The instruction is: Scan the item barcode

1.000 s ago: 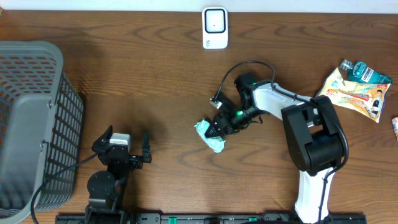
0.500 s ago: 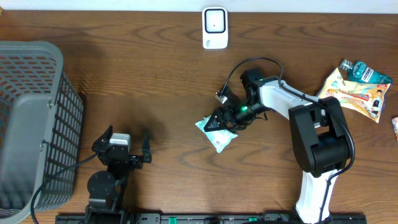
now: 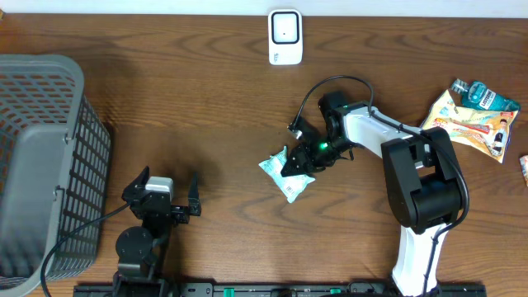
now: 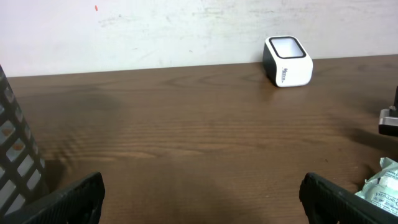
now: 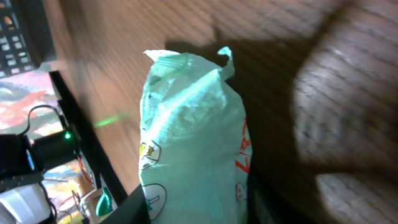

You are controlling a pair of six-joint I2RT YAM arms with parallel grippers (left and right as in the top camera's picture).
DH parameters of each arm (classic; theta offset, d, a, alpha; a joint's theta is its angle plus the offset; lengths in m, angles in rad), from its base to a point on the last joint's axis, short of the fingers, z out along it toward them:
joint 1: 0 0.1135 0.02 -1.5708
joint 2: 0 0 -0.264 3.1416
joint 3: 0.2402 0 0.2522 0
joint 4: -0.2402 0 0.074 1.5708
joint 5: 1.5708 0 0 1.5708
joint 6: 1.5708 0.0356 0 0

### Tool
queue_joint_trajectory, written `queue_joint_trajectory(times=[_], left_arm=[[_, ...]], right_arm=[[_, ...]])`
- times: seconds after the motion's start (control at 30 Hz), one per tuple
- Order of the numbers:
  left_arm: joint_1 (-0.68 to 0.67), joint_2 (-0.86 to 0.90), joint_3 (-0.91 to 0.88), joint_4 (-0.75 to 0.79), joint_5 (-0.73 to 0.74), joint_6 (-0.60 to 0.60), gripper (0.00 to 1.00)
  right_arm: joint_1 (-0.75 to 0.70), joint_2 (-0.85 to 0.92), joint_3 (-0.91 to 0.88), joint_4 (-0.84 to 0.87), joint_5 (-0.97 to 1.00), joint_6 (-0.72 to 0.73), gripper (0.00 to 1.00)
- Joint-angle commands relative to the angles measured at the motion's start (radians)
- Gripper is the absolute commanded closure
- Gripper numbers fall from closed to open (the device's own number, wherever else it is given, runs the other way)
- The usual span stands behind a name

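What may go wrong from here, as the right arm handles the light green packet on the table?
1. The right end effector meets the green packet only near one edge, and the wrist view is blurred, so a firm hold is not certain; the soft, crinkled packet may slip when lifted.
2. No barcode shows in any view, so the packet may reach the white scanner, far off at the back, with the wrong side facing it.

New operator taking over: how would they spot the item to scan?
On the wooden table, follow the white right arm to centre. The pale green packet lies in the right tool, alone mid-table, unlike the orange packet and teal packet at the right edge.
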Motion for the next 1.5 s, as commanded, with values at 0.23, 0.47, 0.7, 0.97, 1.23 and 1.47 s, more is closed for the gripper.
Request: queue_joint_trajectory(times=[0.23, 0.47, 0.7, 0.97, 1.23, 1.47], left_arm=[[0.003, -0.005, -0.016, -0.033, 0.014, -0.002, 0.00], [0.003, -0.005, -0.016, -0.033, 0.014, -0.002, 0.00], [0.003, -0.005, -0.016, -0.033, 0.014, -0.002, 0.00], [0.003, -0.005, -0.016, -0.033, 0.014, -0.002, 0.00], [0.003, -0.005, -0.016, -0.033, 0.014, -0.002, 0.00], [0.003, -0.005, -0.016, -0.033, 0.014, -0.002, 0.00]], right_arm=[[0.003, 0.024, -0.012, 0.006, 0.005, -0.008, 0.96], [0.003, 0.024, -0.012, 0.013, -0.064, -0.008, 0.99], [-0.021, 0.021, -0.010, 0.008, -0.342, -0.007, 0.99], [-0.084, -0.052, -0.010, -0.191, -0.418, -0.024, 0.98], [-0.103, -0.269, -0.010, -0.378, -0.382, -0.146, 0.98], [-0.092, -0.523, -0.011, -0.425, -0.203, -0.079, 0.98]])
